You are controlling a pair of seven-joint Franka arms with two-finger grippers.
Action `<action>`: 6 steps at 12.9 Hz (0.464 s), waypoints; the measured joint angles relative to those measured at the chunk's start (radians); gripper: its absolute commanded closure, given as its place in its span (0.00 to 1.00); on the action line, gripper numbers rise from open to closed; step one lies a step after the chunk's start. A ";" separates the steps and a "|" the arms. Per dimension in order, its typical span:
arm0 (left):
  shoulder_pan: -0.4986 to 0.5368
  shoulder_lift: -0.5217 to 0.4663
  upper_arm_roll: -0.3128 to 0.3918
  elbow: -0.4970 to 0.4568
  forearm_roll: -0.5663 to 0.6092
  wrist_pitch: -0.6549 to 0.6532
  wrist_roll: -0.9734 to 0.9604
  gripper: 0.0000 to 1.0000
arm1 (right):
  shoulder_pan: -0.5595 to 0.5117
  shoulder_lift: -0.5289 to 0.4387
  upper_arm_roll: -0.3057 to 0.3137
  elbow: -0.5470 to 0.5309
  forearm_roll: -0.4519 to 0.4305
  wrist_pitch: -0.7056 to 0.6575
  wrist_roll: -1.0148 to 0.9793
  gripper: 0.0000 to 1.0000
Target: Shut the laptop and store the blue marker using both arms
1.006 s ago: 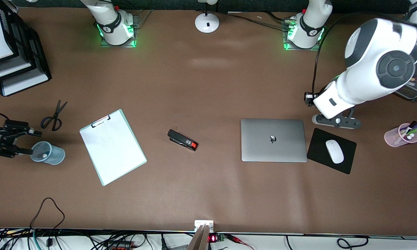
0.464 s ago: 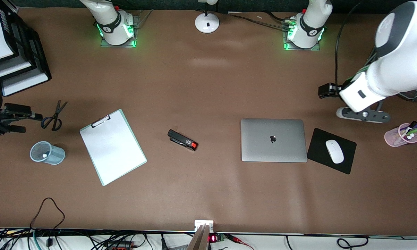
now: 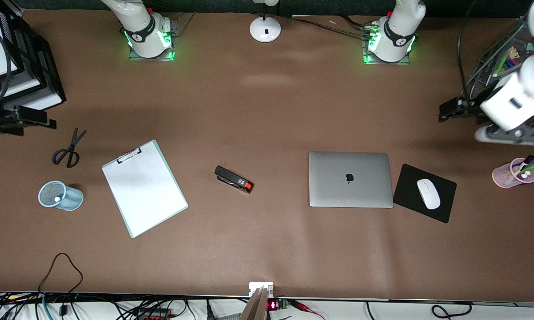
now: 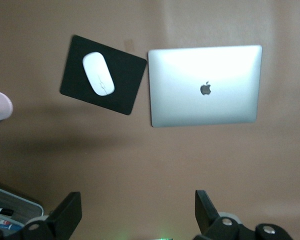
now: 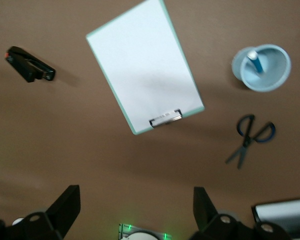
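The laptop (image 3: pixel 350 179) lies closed on the table with its apple logo up; it also shows in the left wrist view (image 4: pixel 206 85). The blue marker (image 5: pixel 255 62) stands in a light-blue cup (image 3: pixel 60 195) at the right arm's end of the table. My left gripper (image 3: pixel 511 135) is open and empty, high over the table at the left arm's end, between a mesh organizer and a pink cup; its fingers (image 4: pixel 65 215) frame bare table. My right gripper (image 3: pixel 36 121) is open and empty, high over the table beside black paper trays; its fingers (image 5: pixel 65 207) stand wide apart.
A black mouse pad (image 3: pixel 409 195) with a white mouse (image 3: pixel 428 194) lies beside the laptop. A pink cup (image 3: pixel 513 174) holds several markers. A clipboard (image 3: pixel 144 187), scissors (image 3: pixel 69 149) and a black stapler (image 3: pixel 233 179) lie mid-table. Black paper trays (image 3: pixel 31 75) stand at the right arm's end.
The right gripper has risen away from the light-blue cup toward the paper trays. The left gripper has moved away from the laptop toward the left arm's end of the table.
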 measured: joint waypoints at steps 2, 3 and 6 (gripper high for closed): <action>-0.063 -0.054 0.097 -0.052 0.000 0.075 0.007 0.00 | 0.019 -0.045 0.000 -0.040 -0.043 -0.003 0.020 0.00; -0.078 -0.076 0.121 -0.087 0.000 0.105 0.012 0.00 | 0.031 -0.074 0.000 -0.066 -0.054 0.000 0.028 0.00; -0.095 -0.104 0.126 -0.159 0.000 0.130 0.022 0.00 | 0.046 -0.183 0.000 -0.200 -0.061 0.085 0.038 0.00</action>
